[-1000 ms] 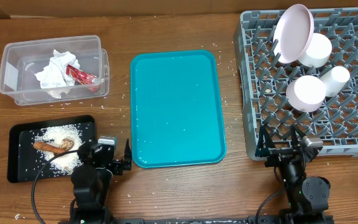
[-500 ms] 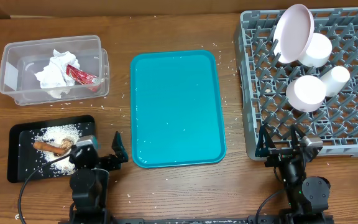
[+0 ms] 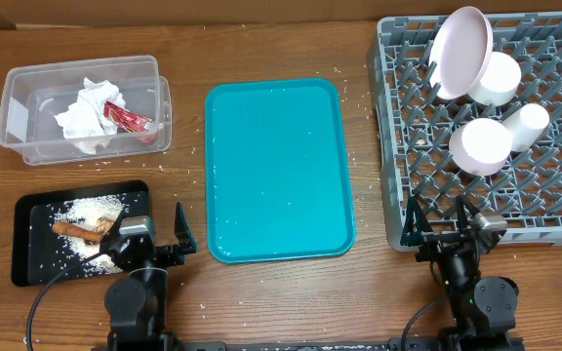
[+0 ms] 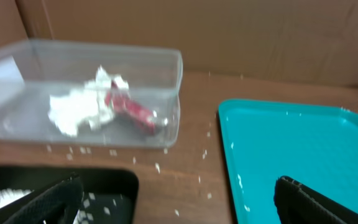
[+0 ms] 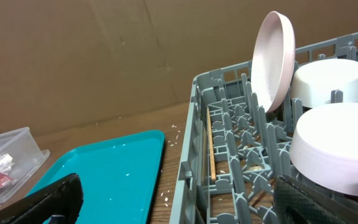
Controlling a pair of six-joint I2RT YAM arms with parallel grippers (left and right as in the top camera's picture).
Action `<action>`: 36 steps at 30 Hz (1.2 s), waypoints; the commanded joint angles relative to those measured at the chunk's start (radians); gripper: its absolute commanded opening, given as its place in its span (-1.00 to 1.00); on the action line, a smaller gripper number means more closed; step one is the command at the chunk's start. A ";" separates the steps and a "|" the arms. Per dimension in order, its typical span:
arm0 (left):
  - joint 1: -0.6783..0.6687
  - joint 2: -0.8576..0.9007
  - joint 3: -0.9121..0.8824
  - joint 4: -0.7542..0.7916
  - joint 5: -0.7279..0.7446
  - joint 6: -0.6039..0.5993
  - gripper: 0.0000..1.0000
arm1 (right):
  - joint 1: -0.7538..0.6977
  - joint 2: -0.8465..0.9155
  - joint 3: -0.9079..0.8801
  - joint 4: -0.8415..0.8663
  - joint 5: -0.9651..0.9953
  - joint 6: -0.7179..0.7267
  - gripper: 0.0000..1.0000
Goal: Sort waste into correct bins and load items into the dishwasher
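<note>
**Both end effectors spread wide and empty at the near edge**

The left end effector [image 3: 146, 240] hovers at about 7 o'clock above the surface [image 3: 261, 49], its fingers far apart with nothing between them. It hangs over the right end of the black tray [image 3: 27, 268]. From its wrist camera the two dark fingertips [image 4: 45, 202] frame bare wood and the tray's corner. White rice lies in the tray with an orange-brown food stick [image 3: 74, 230], just at 9 o'clock from the end effector. Stray grains dot the wood around it.

At 11 o'clock from it stands the clear tub [image 3: 13, 107], holding the crumpled white napkin [image 3: 86, 117] and the red wrapper [image 3: 127, 119] side by side, touching. At 1 o'clock lies the teal tray [image 3: 279, 171], with only a few rice grains on it.

The right end effector [image 3: 440, 222] sits at about 5 o'clock on the surface, also fully apart and holding nothing. It rests at the near edge of the grey dish rack [image 3: 408, 146], whose wall and pegs stand directly ahead of it in the wrist view.

Inside the rack, toward 1 o'clock, a pale pink dish [image 3: 460, 51] stands on edge between the pegs. A white bowl [image 3: 498, 80] sits upside down just to the right of it. A second bowl [image 3: 480, 146] lies nearer, with a white cup [image 3: 527, 125] beside it at 2 o'clock.
</note>
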 commanded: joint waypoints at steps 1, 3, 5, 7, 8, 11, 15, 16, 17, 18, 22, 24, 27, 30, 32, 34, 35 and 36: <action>-0.007 -0.080 -0.003 0.006 0.005 0.093 1.00 | -0.001 -0.009 -0.010 0.006 0.009 -0.006 1.00; -0.007 -0.080 -0.003 0.001 0.013 0.093 1.00 | -0.001 -0.009 -0.010 0.006 0.009 -0.006 1.00; -0.007 -0.080 -0.003 0.000 0.019 0.093 1.00 | -0.001 -0.009 -0.010 0.006 0.009 -0.006 1.00; -0.007 -0.080 -0.003 0.000 0.020 0.094 1.00 | -0.001 -0.009 -0.010 0.006 0.009 -0.006 1.00; -0.007 -0.080 -0.003 0.001 0.020 0.094 1.00 | -0.001 -0.009 -0.010 0.006 0.009 -0.006 1.00; -0.007 -0.079 -0.003 0.001 0.020 0.094 0.99 | -0.001 -0.009 -0.010 0.006 0.009 -0.006 1.00; -0.007 -0.079 -0.003 0.001 0.020 0.094 1.00 | -0.001 -0.009 -0.010 0.006 0.009 -0.006 1.00; -0.007 -0.079 -0.003 0.001 0.020 0.094 1.00 | -0.001 -0.009 -0.010 0.006 0.009 -0.006 1.00; -0.007 -0.079 -0.003 0.001 0.020 0.094 1.00 | -0.001 -0.009 -0.010 0.006 0.009 -0.006 1.00; -0.007 -0.079 -0.003 0.001 0.020 0.094 0.99 | -0.001 -0.009 -0.010 0.006 0.009 -0.006 1.00; -0.007 -0.079 -0.003 0.001 0.020 0.094 0.99 | -0.001 -0.009 -0.010 0.006 0.009 -0.007 1.00; -0.007 -0.079 -0.003 0.001 0.020 0.094 0.99 | -0.001 -0.009 -0.010 0.006 0.009 -0.007 1.00; -0.007 -0.079 -0.003 0.001 0.020 0.094 1.00 | -0.001 -0.009 -0.010 0.006 0.009 -0.006 1.00; -0.007 -0.079 -0.003 0.001 0.020 0.094 1.00 | -0.001 -0.009 -0.010 0.006 0.009 -0.006 1.00; -0.007 -0.079 -0.003 0.001 0.020 0.094 0.99 | -0.001 -0.009 -0.010 0.006 0.009 -0.006 1.00; -0.007 -0.079 -0.003 0.001 0.020 0.094 1.00 | -0.001 -0.009 -0.010 0.006 0.009 -0.006 1.00; -0.007 -0.079 -0.003 0.001 0.020 0.094 1.00 | -0.001 -0.009 -0.010 0.006 0.009 -0.006 1.00; -0.007 -0.079 -0.003 0.001 0.020 0.094 1.00 | -0.001 -0.009 -0.010 0.006 0.009 -0.006 1.00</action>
